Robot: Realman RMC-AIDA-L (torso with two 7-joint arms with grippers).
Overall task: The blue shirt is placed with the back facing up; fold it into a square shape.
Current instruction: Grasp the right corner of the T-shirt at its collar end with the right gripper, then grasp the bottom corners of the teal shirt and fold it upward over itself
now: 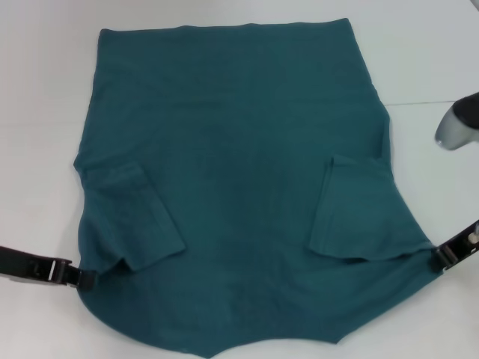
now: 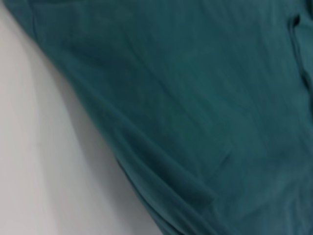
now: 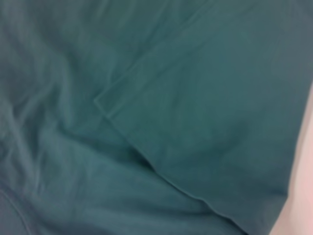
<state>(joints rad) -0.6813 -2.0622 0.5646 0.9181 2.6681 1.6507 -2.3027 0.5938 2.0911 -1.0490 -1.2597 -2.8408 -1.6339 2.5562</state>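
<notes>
A large blue shirt [image 1: 239, 172] lies spread flat on a white surface [image 1: 45, 112], plain side up. Both short sleeves are already folded inward onto the body: the left sleeve [image 1: 138, 217] and the right sleeve [image 1: 355, 209] each lie as a flap over the cloth. The hem edge runs straight across the far side, and the near edge curves toward the robot.

The left hand [image 1: 84, 278] reaches in low from the left and meets the shirt's near left edge. The right hand [image 1: 440, 258] does the same at the near right edge. Each appears to touch the cloth, with the fingers pinching the fabric. The wrist views show only teal cloth with soft creases and a strip of white surface.

The shirt looks thin, light and limp. It will likely sag and wrinkle when lifted, so taking it at two matching edge points near the shoulders should keep the fold even.

The surface is plain, smooth and white. A rounded grey object [image 1: 456, 123] sits at the far right edge; nothing else of the room shows.
</notes>
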